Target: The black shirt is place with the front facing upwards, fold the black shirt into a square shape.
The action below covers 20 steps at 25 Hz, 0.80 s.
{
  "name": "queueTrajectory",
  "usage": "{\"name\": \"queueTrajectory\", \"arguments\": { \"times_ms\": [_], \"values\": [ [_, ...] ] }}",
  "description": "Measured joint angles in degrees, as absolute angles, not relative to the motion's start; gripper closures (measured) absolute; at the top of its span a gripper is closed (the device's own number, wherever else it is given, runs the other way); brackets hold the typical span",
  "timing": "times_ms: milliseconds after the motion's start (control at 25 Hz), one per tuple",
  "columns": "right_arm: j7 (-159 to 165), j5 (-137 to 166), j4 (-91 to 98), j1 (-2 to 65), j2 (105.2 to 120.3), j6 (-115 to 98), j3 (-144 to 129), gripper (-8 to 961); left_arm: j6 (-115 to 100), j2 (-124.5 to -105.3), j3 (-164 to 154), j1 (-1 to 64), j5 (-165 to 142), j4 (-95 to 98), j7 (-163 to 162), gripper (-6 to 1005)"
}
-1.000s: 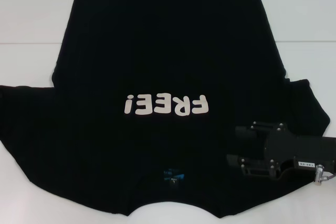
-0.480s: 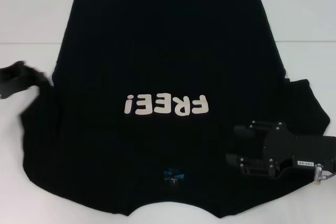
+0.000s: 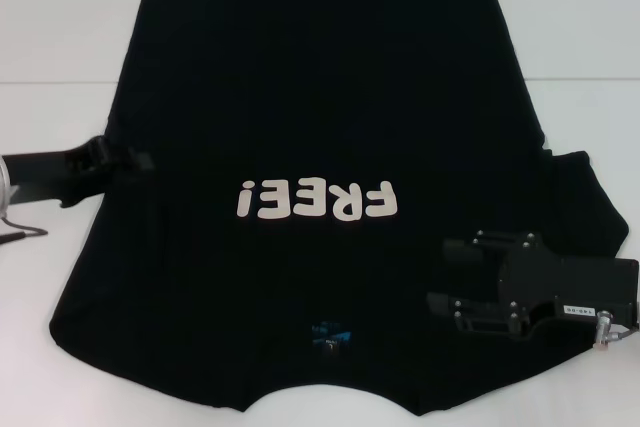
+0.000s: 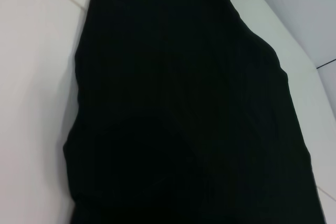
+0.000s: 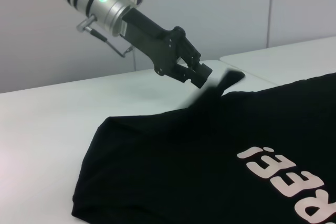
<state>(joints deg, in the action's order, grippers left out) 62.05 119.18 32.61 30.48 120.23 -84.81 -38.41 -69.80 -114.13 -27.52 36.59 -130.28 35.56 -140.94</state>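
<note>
The black shirt (image 3: 320,97) lies spread on the white table, front up, with its cream "FREE!" lettering (image 3: 318,200) upside down to me and the neck label (image 3: 330,335) near the front edge. My left gripper (image 3: 140,159) is at the shirt's left side, just opening, having let go of the left sleeve, which drops folded in over the body. The right wrist view shows that gripper (image 5: 203,75) letting go of the lifted cloth (image 5: 223,80). My right gripper (image 3: 445,277) rests open over the right shoulder area. Black cloth (image 4: 184,119) fills the left wrist view.
The white table (image 3: 60,27) shows bare on both sides of the shirt and behind it, with a seam line (image 3: 50,82) across it. The right sleeve (image 3: 585,197) lies flat. A pale wall (image 5: 210,3) stands beyond the table.
The left sleeve, flat on the table a second ago, has been taken hold of by my left gripper, lifted and carried rightward toward the shirt's body. The right gripper has barely moved.
</note>
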Motion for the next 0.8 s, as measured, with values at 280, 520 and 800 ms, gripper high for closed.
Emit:
{"name": "queueTrajectory", "arguments": {
  "times_ms": [280, 520, 800],
  "values": [
    [62.05, 119.18, 32.52, 30.51, 120.23, -84.77, -38.14, 209, -73.0, -116.05, -27.31, 33.9, -118.87, 32.43, -129.06, 648],
    [62.91, 117.79, 32.42, 30.13, 120.19, -84.73, -37.91, 209, -81.55, -116.34, -28.03, 31.61, -116.82, 32.94, -108.54, 521],
    [72.96, 116.18, 35.15, 28.28, 119.75, -83.19, -35.38, 209, -89.75, -120.38, -33.76, 26.18, -117.41, 36.36, -80.74, 315]
  ]
}}
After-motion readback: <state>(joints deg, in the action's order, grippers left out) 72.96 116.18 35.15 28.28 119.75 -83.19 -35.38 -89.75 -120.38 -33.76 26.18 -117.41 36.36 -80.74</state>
